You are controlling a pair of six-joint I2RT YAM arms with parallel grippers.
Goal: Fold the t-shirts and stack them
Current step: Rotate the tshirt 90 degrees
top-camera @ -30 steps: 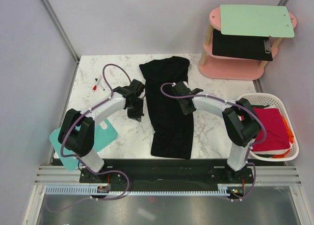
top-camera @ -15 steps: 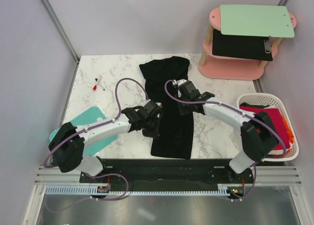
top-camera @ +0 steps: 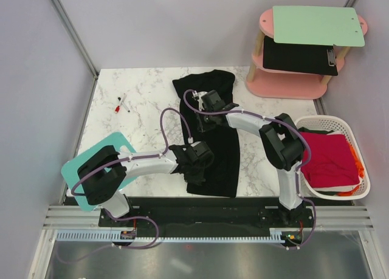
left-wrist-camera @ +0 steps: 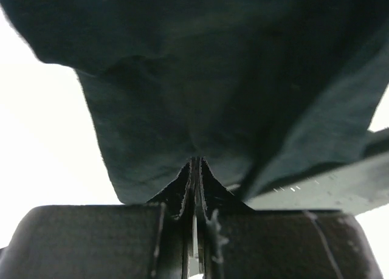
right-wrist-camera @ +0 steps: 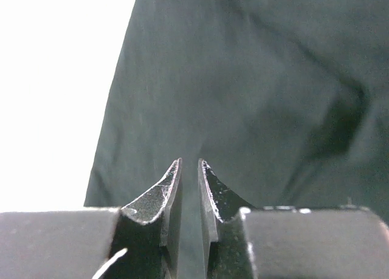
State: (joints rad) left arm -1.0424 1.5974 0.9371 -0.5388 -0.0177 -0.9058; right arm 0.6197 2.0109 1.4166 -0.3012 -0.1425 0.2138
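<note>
A large black t-shirt [top-camera: 220, 151] lies on the marble table as a long strip running from far to near. My left gripper [top-camera: 199, 169] is at its near left edge. In the left wrist view its jaws [left-wrist-camera: 196, 160] are shut, tips against the dark cloth [left-wrist-camera: 213, 78], and no fold shows between them. My right gripper [top-camera: 203, 112] hangs over the far left part of the shirt. Its jaws [right-wrist-camera: 189, 162] stand a narrow gap apart above flat cloth [right-wrist-camera: 255, 78], gripping nothing that I can see. A crimson t-shirt [top-camera: 328, 160] and a bit of orange fabric [top-camera: 360, 168] lie in the basket.
The white basket [top-camera: 322, 120] stands at the table's right edge. A teal cutting board [top-camera: 118, 146] lies at the near left under the left arm. A pen [top-camera: 121, 103] lies at the far left. A pink stand [top-camera: 292, 87] at the back right carries a mint board [top-camera: 316, 25] and a black clipboard [top-camera: 298, 55].
My left arm swung from the bare table left of the shirt to its near left edge, jaws shut throughout. My right gripper slid across the shirt toward its far left side.
</note>
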